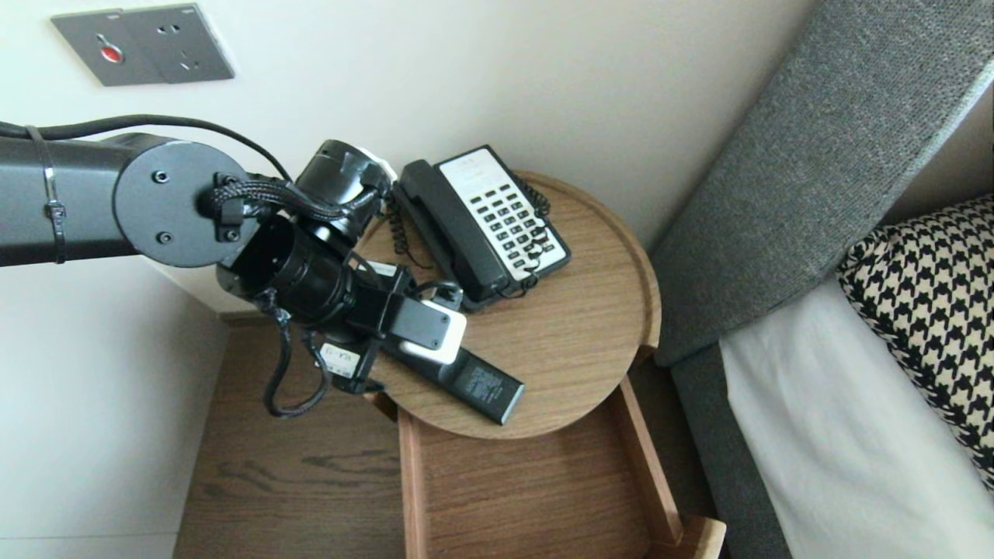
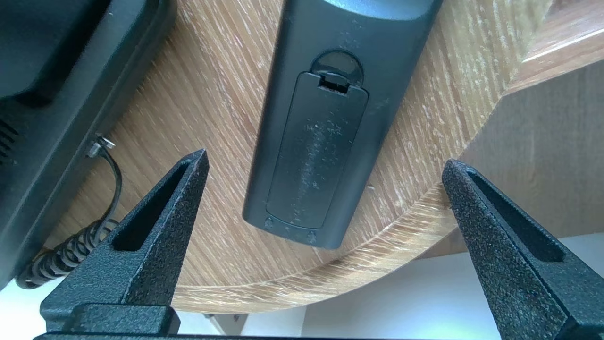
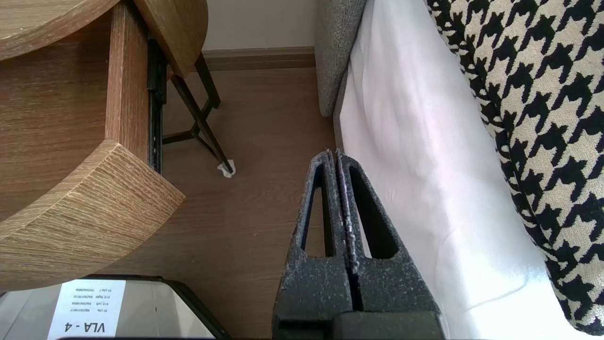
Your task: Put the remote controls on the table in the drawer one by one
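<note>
A label [image 3: 87, 309] reading "VLA - 4" is noted near the right gripper [image 3: 332, 156], jaws pressed together and empty above the wood floor [image 3: 245, 118] beside the bed [image 3: 415, 141], while the left gripper [image 2: 325, 158] is held with jaws wide apart, empty, over the black remote [image 1: 485, 387] lying face-down at lower frame centre on the round wooden desk [image 1: 578, 334].

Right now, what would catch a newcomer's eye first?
The open left gripper hangs over a black plastic remote control lying face-down on the round wooden table, beside a black-and-white corded desk phone. The shut right gripper hangs parked beside the bed with its houndstooth pillow.
</note>
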Available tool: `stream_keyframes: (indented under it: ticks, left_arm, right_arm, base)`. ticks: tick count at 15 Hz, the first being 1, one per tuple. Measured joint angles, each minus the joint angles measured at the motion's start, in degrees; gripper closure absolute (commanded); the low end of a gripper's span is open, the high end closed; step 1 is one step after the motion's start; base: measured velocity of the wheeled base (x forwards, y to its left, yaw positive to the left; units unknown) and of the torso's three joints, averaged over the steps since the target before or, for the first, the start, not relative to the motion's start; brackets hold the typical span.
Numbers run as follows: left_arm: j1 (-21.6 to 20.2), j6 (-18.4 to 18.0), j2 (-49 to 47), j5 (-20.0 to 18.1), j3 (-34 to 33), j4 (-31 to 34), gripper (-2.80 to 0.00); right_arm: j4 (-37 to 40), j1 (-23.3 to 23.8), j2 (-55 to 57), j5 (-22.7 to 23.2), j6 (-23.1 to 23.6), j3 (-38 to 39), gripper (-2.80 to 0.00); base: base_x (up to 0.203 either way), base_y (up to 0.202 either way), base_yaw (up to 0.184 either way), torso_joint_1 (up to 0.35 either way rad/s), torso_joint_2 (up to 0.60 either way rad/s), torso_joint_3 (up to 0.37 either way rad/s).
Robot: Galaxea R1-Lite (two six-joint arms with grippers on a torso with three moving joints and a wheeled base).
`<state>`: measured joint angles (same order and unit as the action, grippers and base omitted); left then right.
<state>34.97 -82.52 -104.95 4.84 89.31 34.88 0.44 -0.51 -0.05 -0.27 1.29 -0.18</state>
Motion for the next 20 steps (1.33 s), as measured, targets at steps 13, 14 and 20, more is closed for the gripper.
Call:
stream_keyframes:
  ticks: [13,14,20]
  left_arm:
    - [1.4,-0.3,-1.3,2.0,3.1,8.2,-2.80]
    - [1.5,-0.2,-1.6,2.2,3.6,8.2,-2.80]
    - [1.8,-0.3,-2.3,2.4,3.7,9.6,-2.80]
  right_arm:
    - [0.0,0.0,0.0,0.0,0.0,0.0,0.00]
    - [0.0,0.0,0.0,0.0,0.0,0.0,0.00]
    - [0.0,0.1,0.0,0.0,0.0,0.0,0.00]
  base:
    - [0.000,0.000,0.000,0.000,0.00,0.000]
    - [0.000,0.000,0.000,0.000,0.00,0.000]
    - [0.000,0.000,0.000,0.000,0.00,0.000]
